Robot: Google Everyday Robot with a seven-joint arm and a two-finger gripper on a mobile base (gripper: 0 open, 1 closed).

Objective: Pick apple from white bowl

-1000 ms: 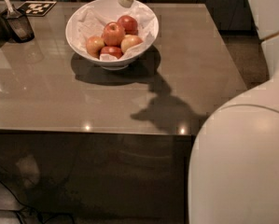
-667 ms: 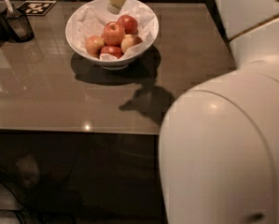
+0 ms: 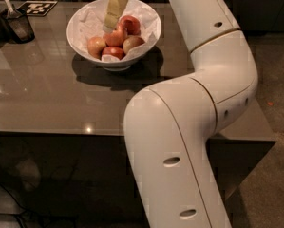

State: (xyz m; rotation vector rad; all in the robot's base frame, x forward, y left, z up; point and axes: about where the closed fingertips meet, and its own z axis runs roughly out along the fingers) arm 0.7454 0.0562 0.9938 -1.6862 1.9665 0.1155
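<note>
Now the gripper point(image 3: 116, 8) has dropped lower over the white bowl point(image 3: 84, 51), near the desk's point(image 3: 46, 99) far edge, still above the piled apples point(image 3: 115, 38); open or closed, I cannot tell. No apple is lifted yet, so the grasp looks imminent

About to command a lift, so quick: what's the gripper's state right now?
Gripper: over the white bowl, above the apples; open, closed or holding anything cannot be told.
</note>
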